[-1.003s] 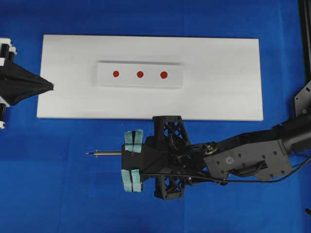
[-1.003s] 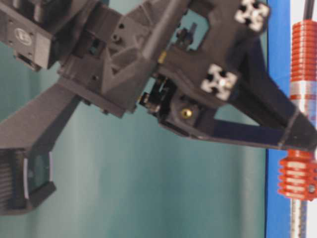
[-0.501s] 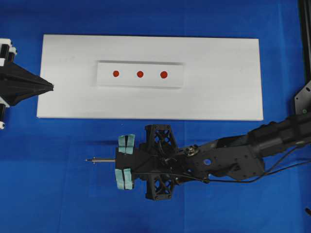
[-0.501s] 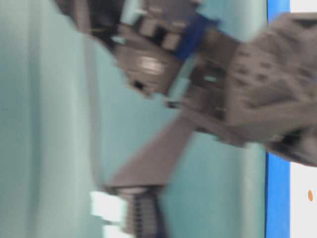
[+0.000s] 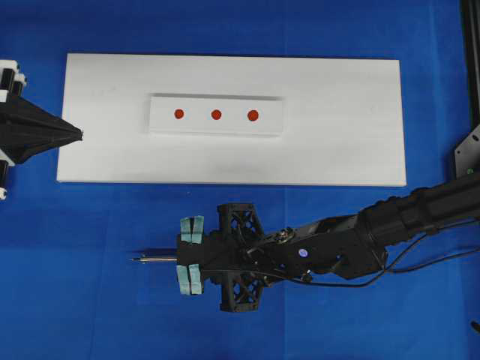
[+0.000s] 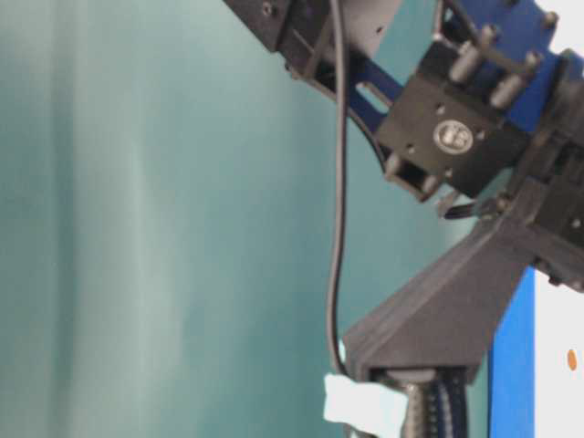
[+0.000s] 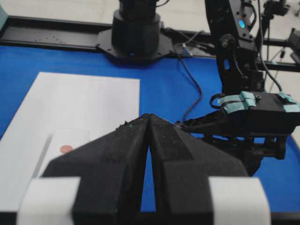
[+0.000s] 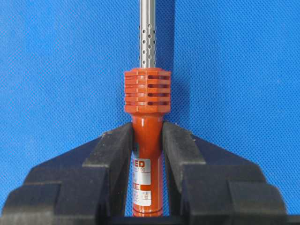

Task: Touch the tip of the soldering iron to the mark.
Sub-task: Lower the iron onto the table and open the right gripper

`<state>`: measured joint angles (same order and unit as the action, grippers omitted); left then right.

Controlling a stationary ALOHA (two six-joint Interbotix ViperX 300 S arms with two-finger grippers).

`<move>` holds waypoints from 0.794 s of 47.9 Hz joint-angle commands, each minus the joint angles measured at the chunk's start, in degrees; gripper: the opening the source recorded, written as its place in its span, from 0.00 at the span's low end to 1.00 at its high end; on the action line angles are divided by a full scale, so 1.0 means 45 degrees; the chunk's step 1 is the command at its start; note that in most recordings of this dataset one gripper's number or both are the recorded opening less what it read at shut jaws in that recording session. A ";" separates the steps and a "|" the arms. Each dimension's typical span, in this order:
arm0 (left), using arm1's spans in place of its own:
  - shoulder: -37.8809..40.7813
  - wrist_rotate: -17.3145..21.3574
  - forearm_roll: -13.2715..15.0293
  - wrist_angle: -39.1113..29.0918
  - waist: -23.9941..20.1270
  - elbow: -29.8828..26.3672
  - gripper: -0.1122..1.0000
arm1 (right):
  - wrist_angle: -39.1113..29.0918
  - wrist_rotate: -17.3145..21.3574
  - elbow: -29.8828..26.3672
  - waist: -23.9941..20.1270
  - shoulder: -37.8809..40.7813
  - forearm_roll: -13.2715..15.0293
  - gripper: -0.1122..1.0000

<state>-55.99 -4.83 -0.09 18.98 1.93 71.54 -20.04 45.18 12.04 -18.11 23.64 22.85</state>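
Right wrist view: the right gripper (image 8: 147, 140) is clamped on the red handle of the soldering iron (image 8: 147, 101), ribbed collar just past the fingers. Overhead, its silver shaft pokes out leftward over the blue cloth (image 5: 90, 300), well apart from the white board (image 5: 337, 127) and its three red marks (image 5: 216, 115). Left gripper (image 7: 149, 123) sits pinched together, holding nothing.

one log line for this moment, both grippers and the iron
right gripper: shut on soldering iron | tip: over blue cloth, off board | left gripper: shut, empty
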 commanded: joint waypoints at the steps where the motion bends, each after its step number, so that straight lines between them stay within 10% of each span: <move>1: 0.0059 -0.0020 -0.0020 0.0059 0.0039 -0.0176 0.10 | 0.0098 0.0020 -0.0078 -0.0039 -0.0215 -0.0059 0.16; 21: 0.0059 -0.0020 -0.0020 0.0059 0.0039 -0.0156 0.10 | 0.0059 -0.0039 0.0000 -0.0039 -0.0234 -0.0391 0.19; 34: 0.0039 -0.0020 0.0000 0.0059 0.0039 -0.0156 0.10 | -0.0020 -0.0078 0.0000 -0.0039 -0.0352 -0.0254 0.86; 38: 0.0039 -0.0020 -0.0020 0.0059 0.0039 -0.0156 0.10 | -0.0059 -0.0098 0.0000 -0.0020 -0.0410 -0.0254 0.91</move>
<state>-55.99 -4.83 0.00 18.98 1.93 71.46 -20.21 44.82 12.48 -18.11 23.73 21.53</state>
